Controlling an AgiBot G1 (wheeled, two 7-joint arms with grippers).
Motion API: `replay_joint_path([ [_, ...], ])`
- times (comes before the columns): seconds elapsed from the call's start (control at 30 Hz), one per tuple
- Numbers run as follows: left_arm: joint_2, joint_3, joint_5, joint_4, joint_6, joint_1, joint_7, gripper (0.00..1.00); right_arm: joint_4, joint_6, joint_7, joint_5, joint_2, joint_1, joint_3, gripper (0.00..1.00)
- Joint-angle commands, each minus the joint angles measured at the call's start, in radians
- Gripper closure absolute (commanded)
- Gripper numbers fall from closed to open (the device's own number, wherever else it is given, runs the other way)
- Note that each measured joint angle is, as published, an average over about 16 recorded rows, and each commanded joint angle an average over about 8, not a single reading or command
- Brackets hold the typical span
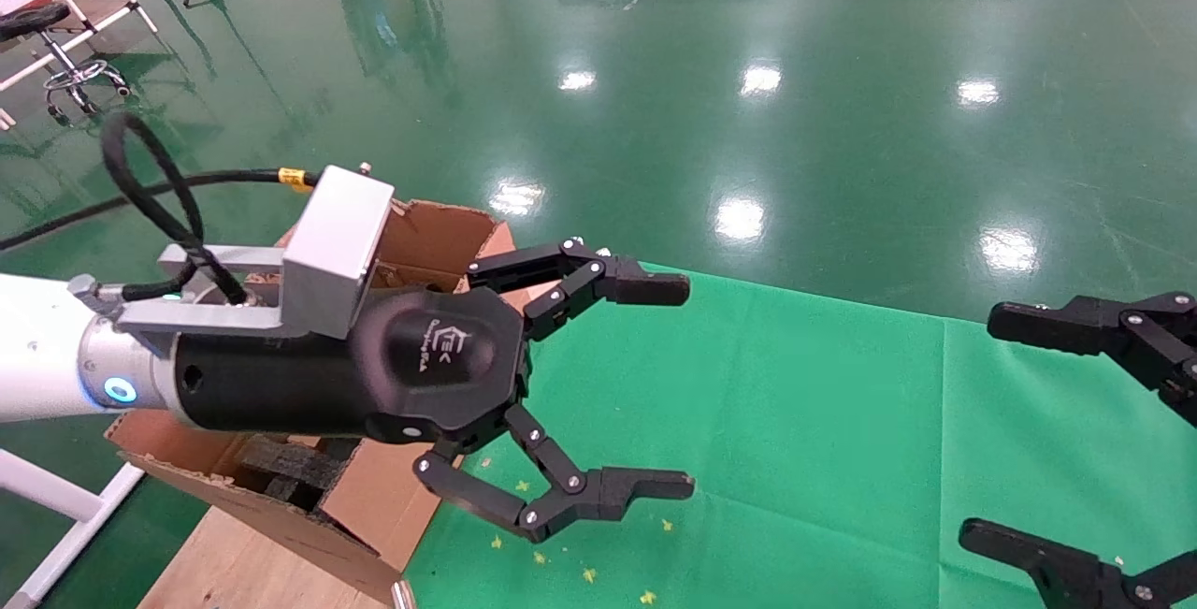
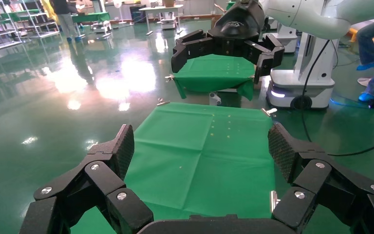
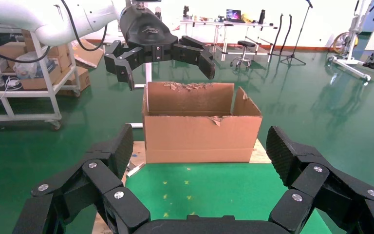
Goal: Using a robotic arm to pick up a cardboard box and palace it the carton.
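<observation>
Left end effector [image 1: 669, 384] held over the carton [image 1: 439, 225], fingers spread wide with nothing between them; upper fingertip past the carton's far flap, lower fingertip over the green cloth [image 1: 795, 422]. White arm [image 1: 37, 361] reaching in from the left with a blue-lit ring [image 1: 119, 391], a silver bracket [image 1: 327, 249] and a looped black cable [image 1: 150, 188]. On the black housing, a small grey logo with a line of script beneath, too small to read. Carton at the worktop's left end, on bare wood [image 1: 224, 562] beside the cloth, flaps ragged, black foam [image 1: 290, 469] inside. Same carton plain-sided in the right wrist view [image 3: 202, 129], no print legible on it. Right end effector [image 1: 1075, 431] at the right edge over the cloth, fingers likewise wide apart and empty. Small cardboard box not on the cloth in any view. Yellow specks [image 1: 589, 574] scattered on the cloth near the carton. Glossy green floor [image 1: 748, 76] beyond, a wheeled stool [image 1: 56, 48] at far left.
</observation>
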Motion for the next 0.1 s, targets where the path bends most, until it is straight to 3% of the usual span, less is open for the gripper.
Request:
replay_joint_path([
  [0.03,0.0,0.0,0.0,0.0,0.0,0.0,0.0,0.0,0.0,0.0,0.0,0.0,0.0,0.0,0.0,0.0],
  [0.1,0.0,0.0,0.0,0.0,0.0,0.0,0.0,0.0,0.0,0.0,0.0,0.0,0.0,0.0,0.0,0.0],
])
